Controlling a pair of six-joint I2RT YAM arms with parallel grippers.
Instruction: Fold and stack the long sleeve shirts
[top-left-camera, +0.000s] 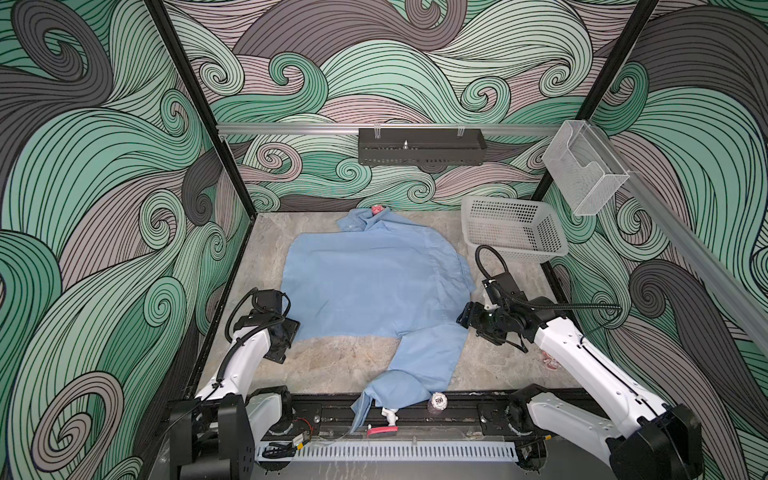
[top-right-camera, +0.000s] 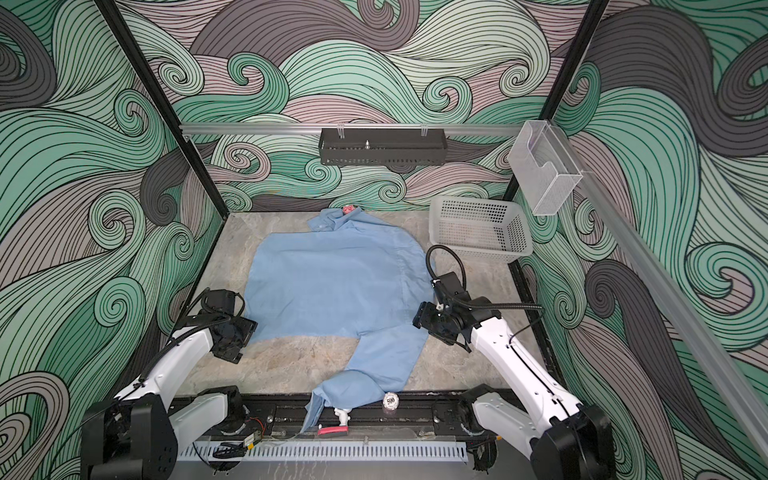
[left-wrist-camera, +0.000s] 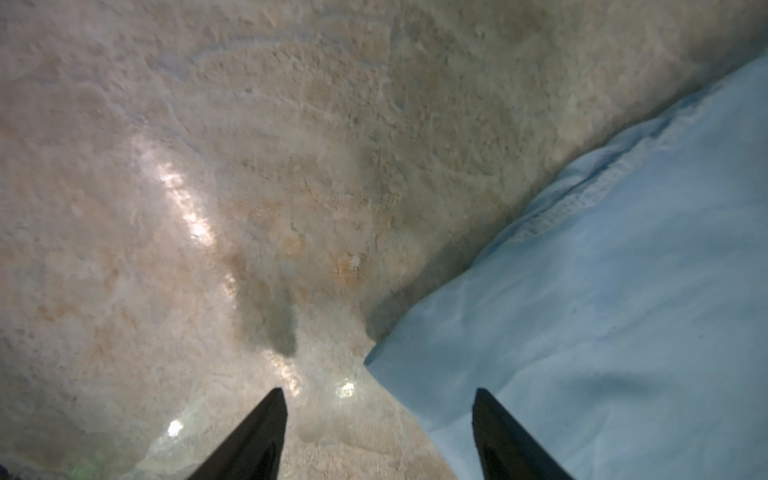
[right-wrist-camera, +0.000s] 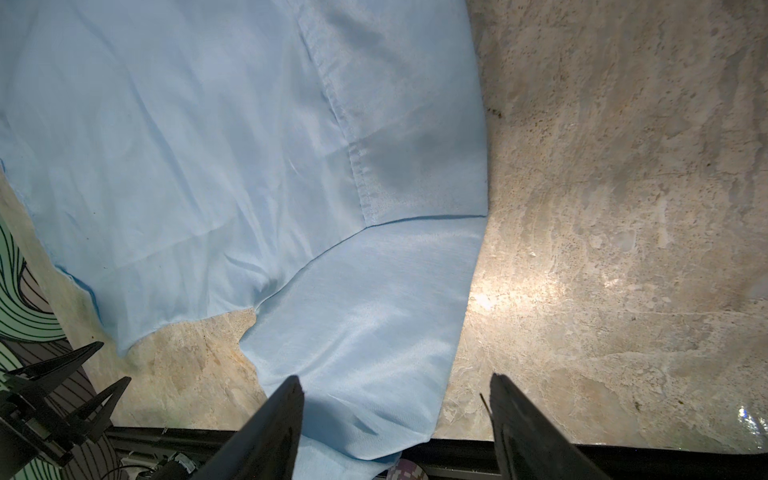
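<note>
The left claw (left-wrist-camera: 380, 415) stood wide and held nothing. In its wrist view one black finger hung over the bare table (left-wrist-camera: 208, 187) and its mate over a corner of the light blue shirt (left-wrist-camera: 623, 311); whether either touched the cloth could not be told. The right claw (right-wrist-camera: 395, 399) was also spread and empty, one finger above the sleeve (right-wrist-camera: 365, 332), its mate above bare stone just beside the sleeve's edge.

In both top views the shirt (top-left-camera: 374, 282) (top-right-camera: 332, 286) lay flat in the middle of the frame, between the two claws. The left claw (top-left-camera: 289, 330) was at its lower left hem corner, the right claw (top-left-camera: 465, 316) at its right side where the sleeve left the body.

Only the top views showed the other sleeve toward the upper middle. They also showed the sleeve running to the lower middle with its cuff (top-left-camera: 361, 411) over the black rail (top-left-camera: 478, 399), a poker chip (top-left-camera: 439, 401) just beside it, and the white basket (top-left-camera: 515, 232) at the upper right, apart from the shirt. Only the wrist views showed the stitching close.
</note>
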